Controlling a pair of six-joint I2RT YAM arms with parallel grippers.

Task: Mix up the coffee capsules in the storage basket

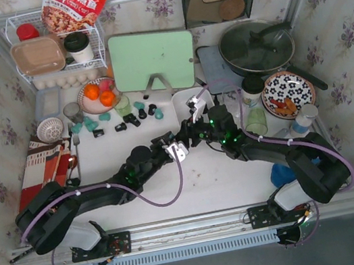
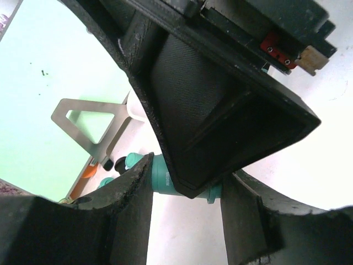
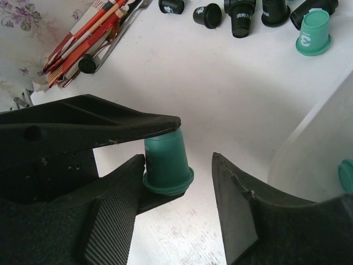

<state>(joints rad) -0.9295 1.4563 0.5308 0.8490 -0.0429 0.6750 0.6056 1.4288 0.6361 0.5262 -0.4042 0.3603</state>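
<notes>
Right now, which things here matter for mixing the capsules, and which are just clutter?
Job: teal capsule in the left gripper, loose capsules on the table, white basket.
Clutter: oranges, green cutting board, pan, patterned plate, snack bag.

On the white table, black capsules and teal capsules lie at 10 o'clock, a mint-green cutting board at 12, oranges at 11, a black-and-white flowered plate at 2, beside the white storage basket, against purple-flowered wallpaper.
</notes>
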